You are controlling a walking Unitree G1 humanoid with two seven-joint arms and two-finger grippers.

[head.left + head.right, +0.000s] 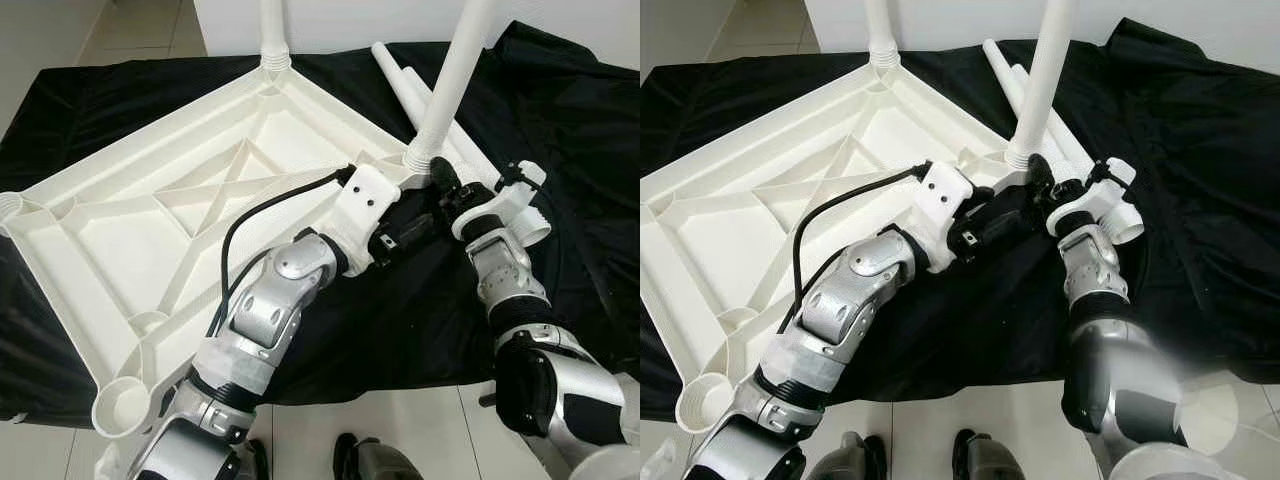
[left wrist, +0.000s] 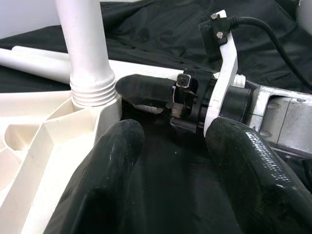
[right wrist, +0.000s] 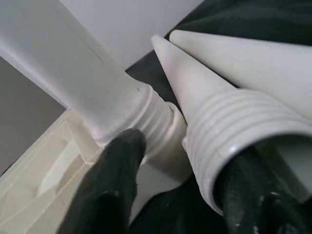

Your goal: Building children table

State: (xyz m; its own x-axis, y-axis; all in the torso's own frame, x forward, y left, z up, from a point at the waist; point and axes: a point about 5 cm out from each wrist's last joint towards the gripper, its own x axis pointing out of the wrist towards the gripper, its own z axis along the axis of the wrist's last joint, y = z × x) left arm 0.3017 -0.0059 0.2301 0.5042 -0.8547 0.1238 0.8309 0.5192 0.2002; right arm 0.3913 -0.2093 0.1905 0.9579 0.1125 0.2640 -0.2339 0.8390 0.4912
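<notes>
Two legs already stand upright in the upturned white tabletop (image 1: 150,215), which lies underside-up on a black cloth (image 1: 560,110) spread over a table: one far leg (image 1: 273,25) in the far corner socket, and a near leg (image 1: 455,75) in the corner socket right by my tools. Two loose legs (image 1: 405,85) lie side by side on the cloth just behind that corner, their threaded ends toward me.

My left tool (image 2: 168,146) hovers over the cloth just beside the corner with the near leg; its two black fingers (image 2: 114,161) are spread well apart and hold nothing. My right tool (image 3: 195,180) sits at the base of the same near leg, fingers apart: one black finger (image 3: 114,180) rests against the ribbed collar where the leg meets the socket, the other reaches into the threaded end of a loose leg (image 3: 243,126). I cannot tell whether it grips either one.

An empty corner socket (image 1: 122,405) of the tabletop sits nearest my left arm.
</notes>
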